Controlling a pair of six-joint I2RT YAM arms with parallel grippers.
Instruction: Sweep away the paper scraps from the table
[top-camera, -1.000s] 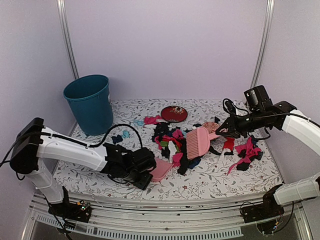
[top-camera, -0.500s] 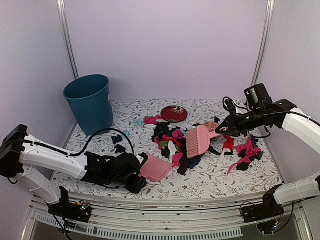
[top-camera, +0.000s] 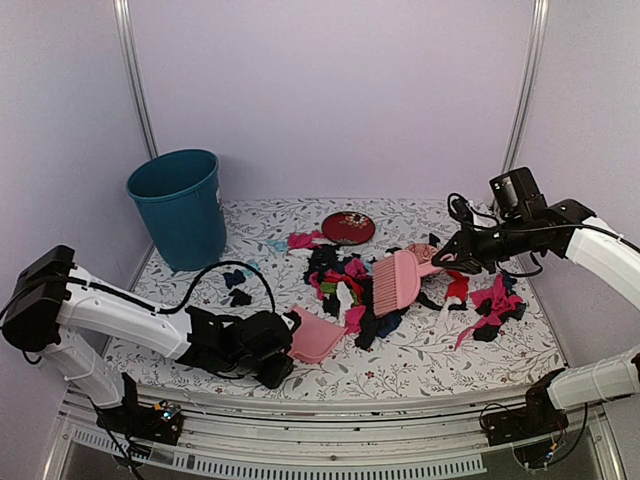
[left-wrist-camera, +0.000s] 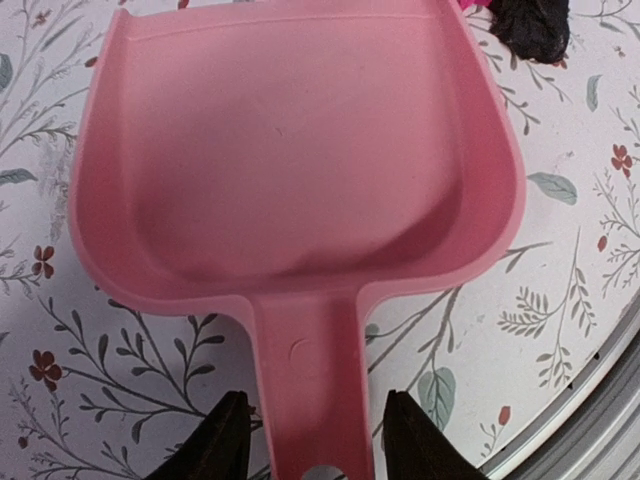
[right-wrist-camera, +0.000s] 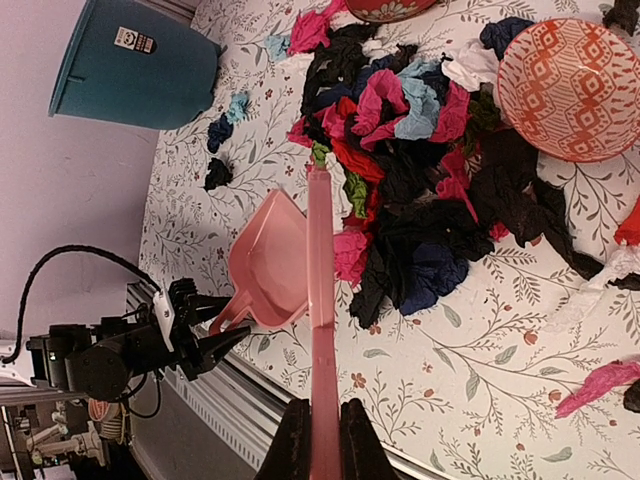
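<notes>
The paper scraps (top-camera: 338, 272) lie heaped in black, pink, red and blue mid-table (top-camera: 440, 352), with a smaller heap (top-camera: 495, 305) at the right; the main heap also shows in the right wrist view (right-wrist-camera: 400, 150). My right gripper (top-camera: 455, 255) is shut on the handle of a pink brush (top-camera: 397, 280), held over the heap's right side; the wrist view shows the grip (right-wrist-camera: 325, 410). My left gripper (left-wrist-camera: 316, 395) is open, its fingers on either side of the handle of a pink dustpan (left-wrist-camera: 290, 150) without touching it. The dustpan (top-camera: 315, 337) lies at the heap's near-left edge.
A blue bin (top-camera: 180, 205) stands at the back left. A dark-red plate (top-camera: 348, 228) lies behind the heap. A pink patterned dish (right-wrist-camera: 575, 90) sits among the scraps on the right. A few loose scraps (top-camera: 238, 290) lie near the bin. The table's front edge (top-camera: 330, 392) is just in front of the left gripper.
My left gripper's fingers have barely moved, and the dustpan stays by the heap. The left arm has shifted. The right arm and brush have barely moved.
</notes>
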